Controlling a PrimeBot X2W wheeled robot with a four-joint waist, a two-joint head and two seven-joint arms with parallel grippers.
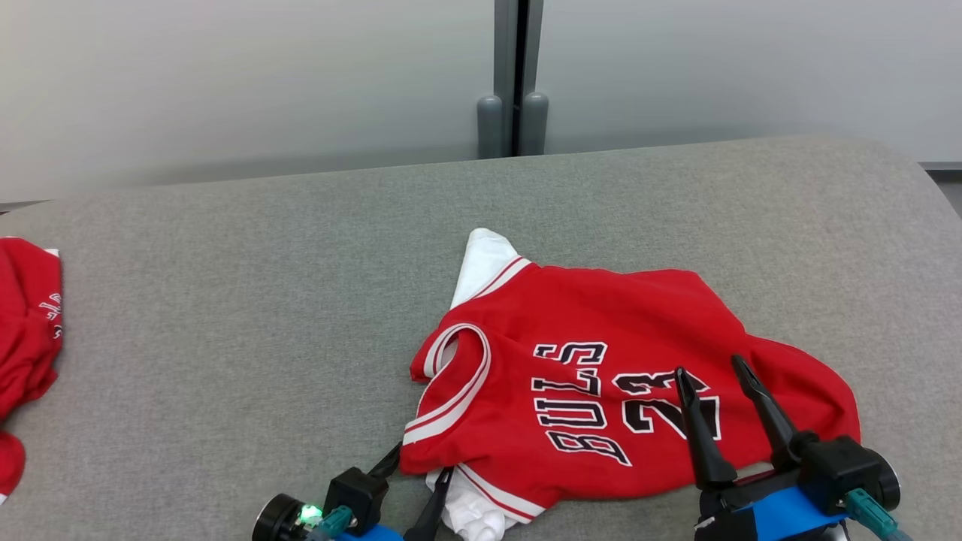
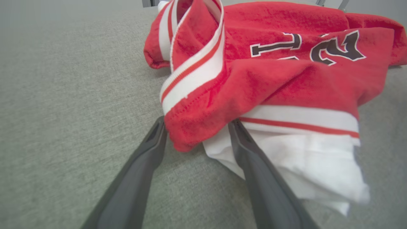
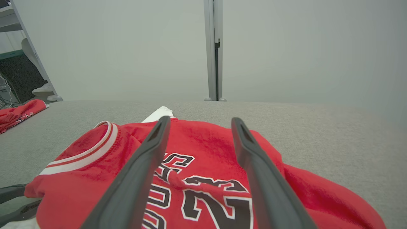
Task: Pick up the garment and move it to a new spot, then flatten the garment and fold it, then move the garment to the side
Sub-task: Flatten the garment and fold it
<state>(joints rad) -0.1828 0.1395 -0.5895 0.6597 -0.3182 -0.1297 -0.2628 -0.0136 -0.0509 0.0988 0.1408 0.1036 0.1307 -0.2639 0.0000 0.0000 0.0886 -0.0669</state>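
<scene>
Garment [image 1: 601, 376] first: a red jersey with black lettering and the number 23, lying crumpled on the grey padded surface [image 1: 225, 300] at about 5 o'clock from the middle of my head view. Its striped neck opening faces 9 o'clock. White cloth [image 1: 481, 263] pokes out at its 11 o'clock corner and again at its 7 o'clock corner.

My left gripper [image 1: 417, 469] sits at the garment's 7 o'clock corner with its jaws spread wide and clamped on nothing. In my left wrist view the gripper [image 2: 197, 124] straddles the red hem corner. One finger lies on the grey surface just beside the corner, and the tip of the other is tucked under the red edge, against the white cloth [image 2: 302, 159].

My right gripper [image 1: 710, 368] is at the garment's 4 o'clock side, over the number, jaws also fully apart and holding nothing. From its wrist view the gripper [image 3: 201, 120] points toward 12 o'clock across the red cloth [image 3: 203, 149]. The fingertips do not touch the fabric.

At the 9 o'clock edge of the surface lies a second red garment [image 1: 26, 330], well apart from mine. At 12 o'clock, beyond the surface, a grey post [image 1: 512, 75] splits the pale wall [image 1: 225, 75].
</scene>
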